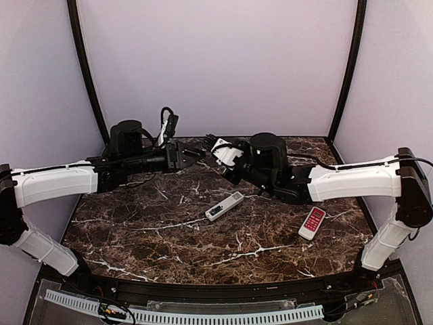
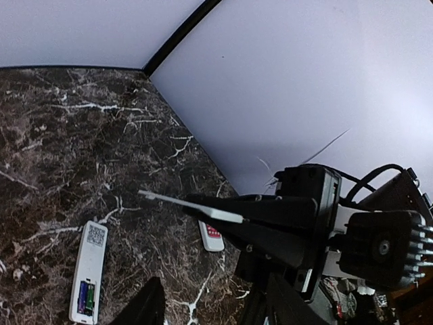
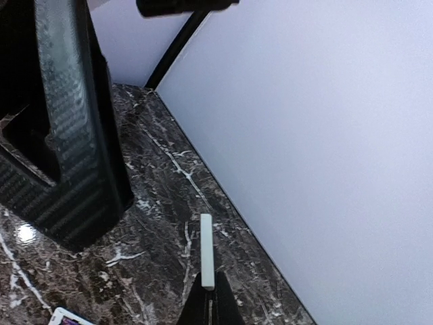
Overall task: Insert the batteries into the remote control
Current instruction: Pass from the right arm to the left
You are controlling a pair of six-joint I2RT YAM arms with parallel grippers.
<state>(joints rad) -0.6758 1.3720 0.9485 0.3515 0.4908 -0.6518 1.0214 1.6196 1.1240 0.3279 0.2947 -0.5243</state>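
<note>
The white remote control (image 1: pixel 224 205) lies mid-table; in the left wrist view the remote control (image 2: pixel 88 269) shows an open compartment with the bluish batteries (image 2: pixel 84 298) inside. My right gripper (image 3: pixel 210 292) is shut on a small white cover piece (image 3: pixel 207 249), held on edge above the back of the table. That cover piece (image 2: pixel 193 206) sticks out of the right gripper's black fingers (image 2: pixel 270 220). My left gripper (image 1: pixel 196 154) faces the right gripper (image 1: pixel 215 143) closely, open, with nothing between its fingers (image 2: pixel 145 306).
A shorter red-and-white remote (image 1: pixel 312 223) lies on the right of the marble table (image 1: pixel 149 237). The lilac back wall (image 1: pixel 216 61) stands just behind both grippers. A carbon finger of the left gripper (image 3: pixel 74 156) fills the left of the right wrist view.
</note>
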